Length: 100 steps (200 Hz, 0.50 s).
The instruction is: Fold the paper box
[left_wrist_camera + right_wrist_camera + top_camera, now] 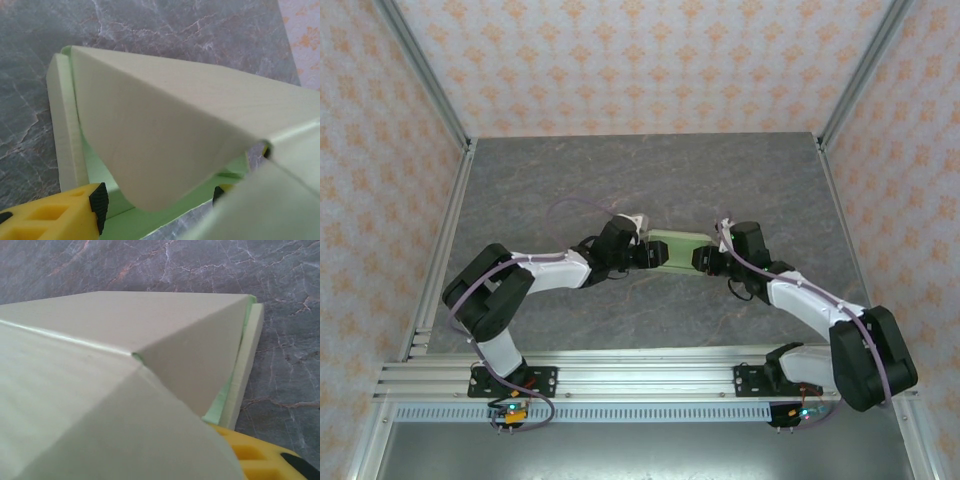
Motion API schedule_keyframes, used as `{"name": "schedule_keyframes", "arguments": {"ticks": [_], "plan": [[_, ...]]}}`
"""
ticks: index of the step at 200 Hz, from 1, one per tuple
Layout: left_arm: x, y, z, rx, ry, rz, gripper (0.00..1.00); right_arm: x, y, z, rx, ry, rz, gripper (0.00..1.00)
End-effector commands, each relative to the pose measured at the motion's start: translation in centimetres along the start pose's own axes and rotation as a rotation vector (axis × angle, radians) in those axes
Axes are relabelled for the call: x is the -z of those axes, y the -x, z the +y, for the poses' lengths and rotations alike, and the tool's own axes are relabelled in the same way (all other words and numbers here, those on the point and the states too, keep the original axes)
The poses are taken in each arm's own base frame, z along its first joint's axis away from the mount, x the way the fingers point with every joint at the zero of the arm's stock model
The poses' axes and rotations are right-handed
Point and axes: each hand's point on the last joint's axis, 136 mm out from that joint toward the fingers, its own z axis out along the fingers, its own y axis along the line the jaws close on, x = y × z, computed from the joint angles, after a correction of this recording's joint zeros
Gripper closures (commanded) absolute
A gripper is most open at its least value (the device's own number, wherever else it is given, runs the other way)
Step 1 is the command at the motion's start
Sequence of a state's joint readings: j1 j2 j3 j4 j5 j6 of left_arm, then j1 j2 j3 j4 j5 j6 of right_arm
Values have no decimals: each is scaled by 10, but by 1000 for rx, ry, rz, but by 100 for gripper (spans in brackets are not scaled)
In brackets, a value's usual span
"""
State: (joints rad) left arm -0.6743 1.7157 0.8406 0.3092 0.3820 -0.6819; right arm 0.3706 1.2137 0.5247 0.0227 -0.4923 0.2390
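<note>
Paper box (677,247) whole overhead, flaps (165,125) wrist-side

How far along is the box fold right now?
Done: the paper box already has shape, with a side wall standing upright. In hand: the left pincer and right pincer meet it from opposite ends, with a rounded flap raised over the interior. I can't confirm either grip. Left: the flaps look untucked, so the top is not yet closed.
</note>
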Motion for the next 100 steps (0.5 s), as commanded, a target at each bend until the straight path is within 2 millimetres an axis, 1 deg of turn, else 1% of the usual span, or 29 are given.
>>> {"name": "schedule_keyframes", "arguments": {"ticks": [1,15,18,32,62,100], "plan": [[0,-4,5,-16,20,-3,39,3,1,-2,3,-14,-26,58],[4,-2,4,-33,24,-8,39,2,-2,-5,-1,-23,-18,57],[5,-1,3,-38,27,-10,39,7,2,-1,6,-13,-40,57],[12,3,0,-59,36,-17,39,12,3,-1,7,-20,-48,56],[32,13,-10,-93,35,-46,33,24,7,1,9,-26,-79,44],[59,21,-19,-111,28,-92,30,45,12,9,-11,-5,-138,40]]}}
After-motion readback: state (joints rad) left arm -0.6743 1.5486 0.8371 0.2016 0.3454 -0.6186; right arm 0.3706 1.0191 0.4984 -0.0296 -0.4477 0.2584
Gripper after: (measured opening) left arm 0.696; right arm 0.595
